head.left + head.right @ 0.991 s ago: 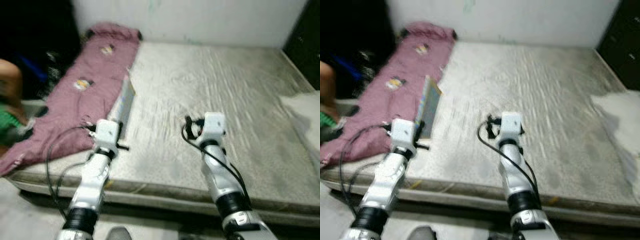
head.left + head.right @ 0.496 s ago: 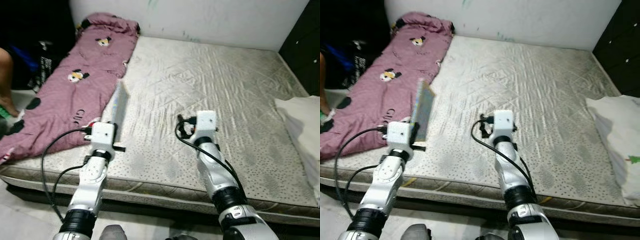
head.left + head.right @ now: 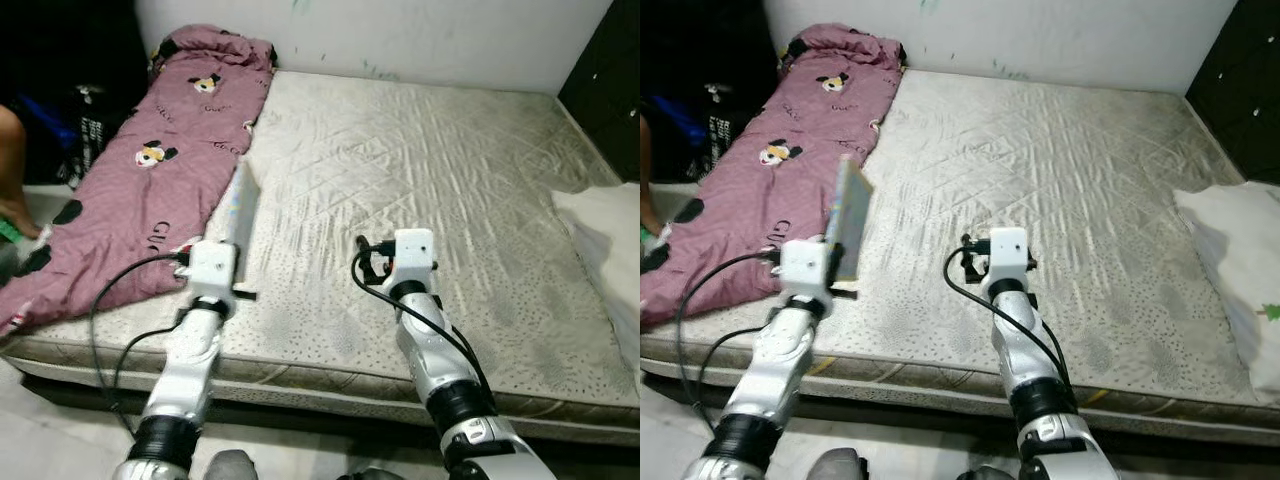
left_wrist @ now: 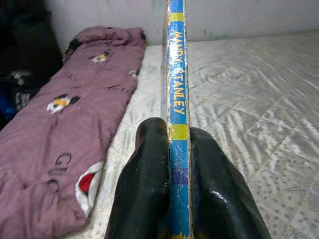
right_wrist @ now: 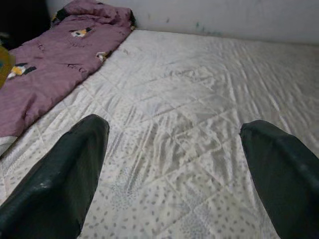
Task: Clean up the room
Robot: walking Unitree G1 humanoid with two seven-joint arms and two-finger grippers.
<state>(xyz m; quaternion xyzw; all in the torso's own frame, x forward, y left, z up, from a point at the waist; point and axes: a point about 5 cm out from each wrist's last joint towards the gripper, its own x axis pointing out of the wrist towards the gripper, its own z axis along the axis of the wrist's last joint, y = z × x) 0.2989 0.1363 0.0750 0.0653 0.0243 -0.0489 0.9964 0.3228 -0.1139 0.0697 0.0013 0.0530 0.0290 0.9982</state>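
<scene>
While the left gripper [image 4: 177,184] is clamped on the thin blue-and-yellow hardcover book [image 4: 177,89], the book stands on edge straight up out of the two black fingers [image 4: 147,189], its spine lettered "MANDY STANLEY" facing the wrist camera. From the head views the book [image 3: 238,205] is held above the near left part of the grey quilted mattress [image 3: 430,170], just beside the edge of the mauve cartoon-print blanket [image 3: 140,180] that lies along the mattress's left side. The right gripper [image 5: 174,164] hovers over the middle of the mattress with its fingers spread wide and nothing between them. A white pillow [image 3: 1240,270] lies at the right edge of the bed. A person's leg [image 3: 12,170] shows at the far left.

Compared with half a second ago, the book sits in the same pinch and at much the same tilt, and both arms are almost unchanged; the blur of a second ago is gone.
</scene>
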